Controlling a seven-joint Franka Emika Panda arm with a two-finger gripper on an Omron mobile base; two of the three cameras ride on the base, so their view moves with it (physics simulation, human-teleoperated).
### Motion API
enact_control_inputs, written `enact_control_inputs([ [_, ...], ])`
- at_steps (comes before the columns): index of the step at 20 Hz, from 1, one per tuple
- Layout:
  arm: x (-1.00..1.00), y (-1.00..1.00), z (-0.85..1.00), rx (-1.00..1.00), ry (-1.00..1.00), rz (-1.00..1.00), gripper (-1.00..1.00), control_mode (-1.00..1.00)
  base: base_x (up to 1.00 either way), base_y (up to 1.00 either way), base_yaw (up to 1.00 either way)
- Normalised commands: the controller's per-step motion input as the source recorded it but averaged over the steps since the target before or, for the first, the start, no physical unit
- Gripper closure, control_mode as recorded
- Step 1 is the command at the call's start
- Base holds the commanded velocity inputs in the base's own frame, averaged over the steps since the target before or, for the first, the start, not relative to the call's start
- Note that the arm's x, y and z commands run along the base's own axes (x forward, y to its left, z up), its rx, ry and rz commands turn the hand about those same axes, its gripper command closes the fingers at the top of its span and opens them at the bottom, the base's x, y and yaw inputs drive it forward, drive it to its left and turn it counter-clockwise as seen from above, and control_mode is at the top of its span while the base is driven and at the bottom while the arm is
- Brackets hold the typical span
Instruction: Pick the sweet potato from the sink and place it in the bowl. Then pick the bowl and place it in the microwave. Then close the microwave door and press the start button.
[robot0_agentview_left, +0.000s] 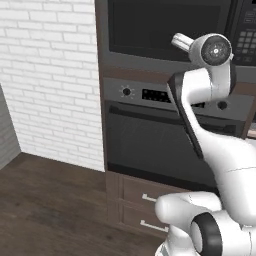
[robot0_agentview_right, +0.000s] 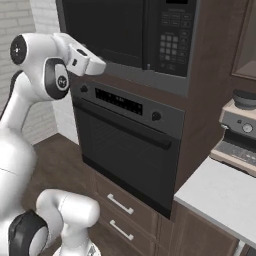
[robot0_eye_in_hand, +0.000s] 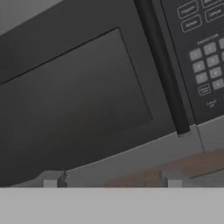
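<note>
Hand view: one microwave door

**White arm, dark joints**

The arm is built of glossy white, rounded shells with black bands at the joints. A round grey cap with concentric rings closes the upper joint. A dark panel runs along one link's edge. The tool's fingertips are small and grey.

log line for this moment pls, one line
stage: microwave door shut, start not yet pressed | gripper: open, empty, facing door glass | keypad: to the right in hand view | oven: below, shut
</note>
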Motion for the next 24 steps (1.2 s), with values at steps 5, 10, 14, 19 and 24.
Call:
enact_control_inputs([
  [5, -1.0, 0.0, 0.01, -0.13, 0.0, 0.15, 1.0, -1.0, 0.0, 0.0, 0.0],
  [10, -0.98, 0.0, -0.14, -0.22, -0.09, 0.06, 1.0, -1.0, 0.0, 0.0, 0.0],
  [14, -0.56, 0.0, -0.18, -0.23, -0.03, 0.0, 1.0, -1.0, 0.0, 0.0, 0.0],
  [19, -0.05, -0.08, -0.01, -0.04, 0.0, 0.0, 1.0, -1.0, 0.0, 0.0, 0.0],
  [24, 0.08, -0.4, 0.0, 0.0, 0.05, -0.01, 1.0, -1.0, 0.0, 0.0, 0.0],
])
